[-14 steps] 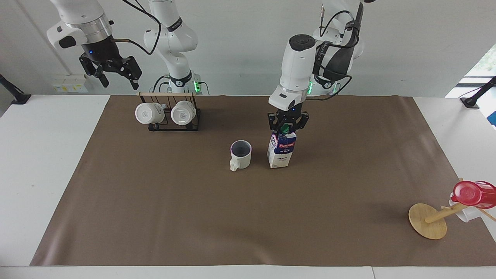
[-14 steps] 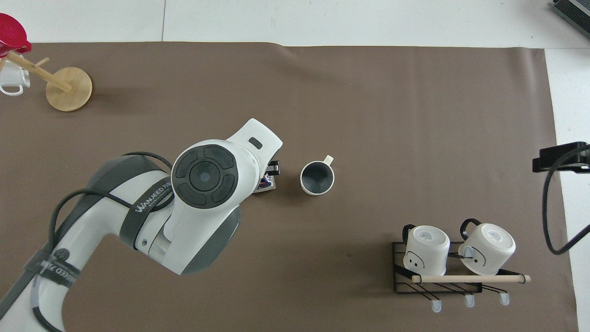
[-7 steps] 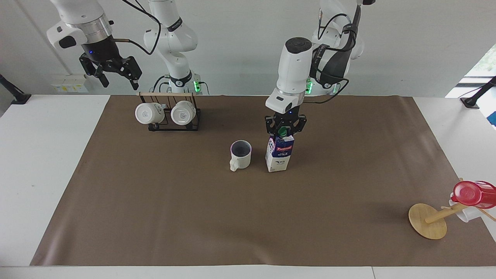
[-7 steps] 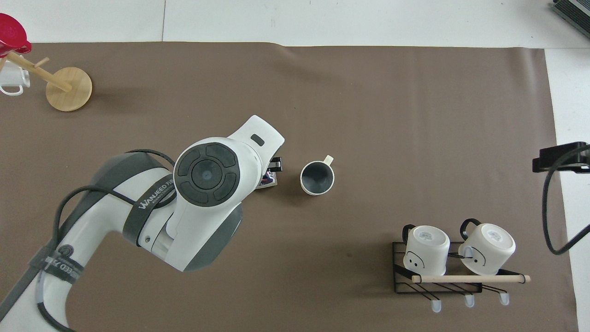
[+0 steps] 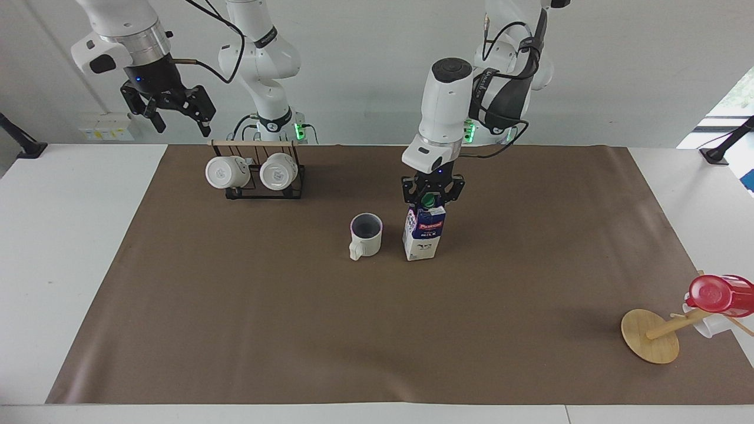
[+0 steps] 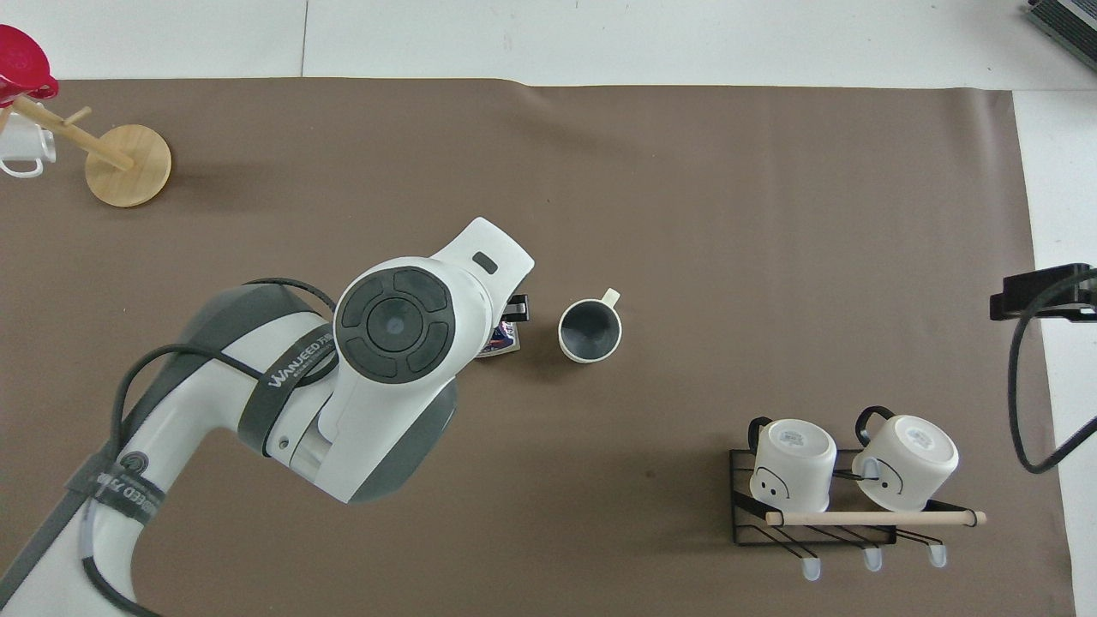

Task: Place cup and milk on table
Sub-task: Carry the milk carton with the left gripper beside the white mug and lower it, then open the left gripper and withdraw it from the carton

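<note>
Narrow gap between cup (image 5: 366, 234) and milk (image 5: 424, 233). Left gripper (image 5: 432, 198) sits over the carton top. Brown sheet (image 5: 377, 330) open past them.

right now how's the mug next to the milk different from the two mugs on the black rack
The cup stands upright on the brown sheet of the table, mouth up; the two rack mugs hang tipped on the black rack, bases showing. The cup has a dark greyish inside and a purple rim; the rack mugs are white with black handles, smiley faces and grey-stamped bases. The cup stands beside the milk; the rack mugs sit nearer the robots. All three are small, pale, with loop handles.
</note>
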